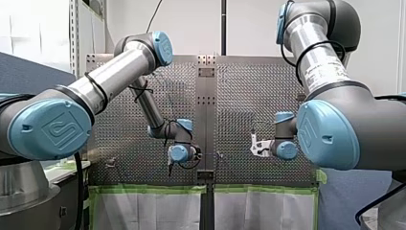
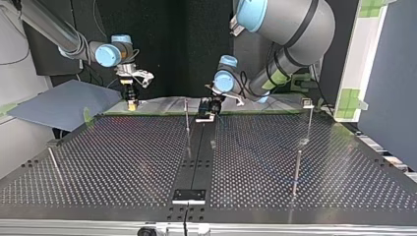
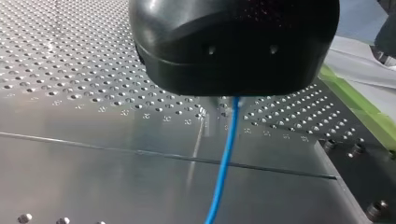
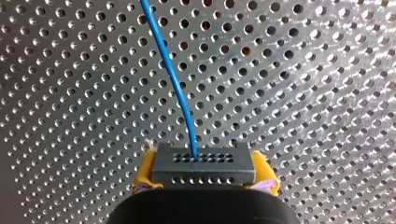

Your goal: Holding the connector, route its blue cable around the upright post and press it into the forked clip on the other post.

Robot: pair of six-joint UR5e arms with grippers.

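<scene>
The robot's right gripper [image 4: 205, 171] is clamping its yellow pads [image 4: 144, 171] on both ends of the dark grey, hole-studded rectangular connector [image 4: 203, 163]. The thin blue cable [image 4: 173, 79] is leaving the block's face and running straight ahead, away from the fingers, over the perforated metal table [image 2: 123, 162]. That long axis is pointing across the table toward the left gripper [image 2: 211, 105], which is hanging low near the centre seam. Its own wrist view is showing the cable emerging from under its black housing, but the fingers are hidden, so whether they are pinching the cable cannot be told. In the top view a slim upright metal post [image 2: 187, 118] is standing between the two grippers, closer to the left one. A second thin post with a small head, possibly the forked clip [image 2: 308, 103], is rising well apart at that view's right. Only the top view is showing both posts, while the cable is too faint to trace there. Only the wrist views are showing the cable clearly. The routing appears not yet begun.
</scene>
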